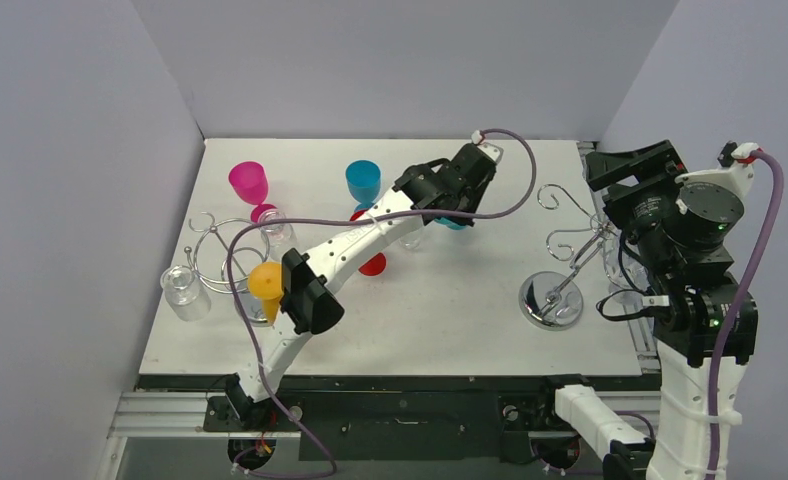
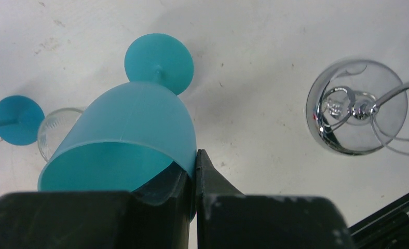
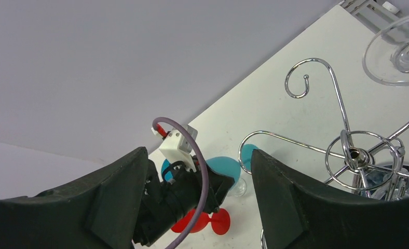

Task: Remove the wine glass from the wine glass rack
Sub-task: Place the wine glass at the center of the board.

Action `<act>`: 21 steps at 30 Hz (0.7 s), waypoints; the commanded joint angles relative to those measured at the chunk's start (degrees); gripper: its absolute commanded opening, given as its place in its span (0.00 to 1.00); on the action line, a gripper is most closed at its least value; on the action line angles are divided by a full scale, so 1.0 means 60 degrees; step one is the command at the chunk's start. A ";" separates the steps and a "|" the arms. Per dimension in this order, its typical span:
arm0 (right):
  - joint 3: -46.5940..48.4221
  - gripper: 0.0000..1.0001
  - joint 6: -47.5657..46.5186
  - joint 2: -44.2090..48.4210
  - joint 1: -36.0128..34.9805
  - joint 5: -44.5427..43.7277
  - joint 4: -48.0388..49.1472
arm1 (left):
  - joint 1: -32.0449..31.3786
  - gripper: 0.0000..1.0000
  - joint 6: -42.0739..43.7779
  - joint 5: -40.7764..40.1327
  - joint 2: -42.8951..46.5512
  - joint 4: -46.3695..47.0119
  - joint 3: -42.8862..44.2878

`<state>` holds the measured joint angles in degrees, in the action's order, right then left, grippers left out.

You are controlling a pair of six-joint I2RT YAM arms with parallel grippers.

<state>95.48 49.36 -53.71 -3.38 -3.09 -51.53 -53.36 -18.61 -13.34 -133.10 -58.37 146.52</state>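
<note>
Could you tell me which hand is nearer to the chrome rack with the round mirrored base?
Right. The open right hand hangs above the rack's hooks; the left hand, shut on a teal glass's rim, is toward the table's middle.

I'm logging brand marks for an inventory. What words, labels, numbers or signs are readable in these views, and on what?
No text can be read in any view.
Possible faint marking on the right arm's black motor housing: too small to read.
Teal plastic wine glass, chrome wire rack, white table: no print visible.
</note>
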 commanded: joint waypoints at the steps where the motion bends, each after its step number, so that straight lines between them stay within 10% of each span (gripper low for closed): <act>1: 0.0327 0.68 -0.0229 0.0172 -0.0023 -0.0335 -0.0005 | -0.0366 0.00 -0.0035 -0.0375 0.1388 -0.0666 -0.0477; 21: 0.0119 0.68 -0.0396 0.0105 -0.0008 -0.0319 -0.0155 | -0.0604 0.00 -0.0765 0.0094 0.3821 -0.1003 -0.4880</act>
<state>95.74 48.45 -52.47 -3.38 -4.29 -52.90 -57.76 -22.26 -14.04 -112.90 -65.32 119.17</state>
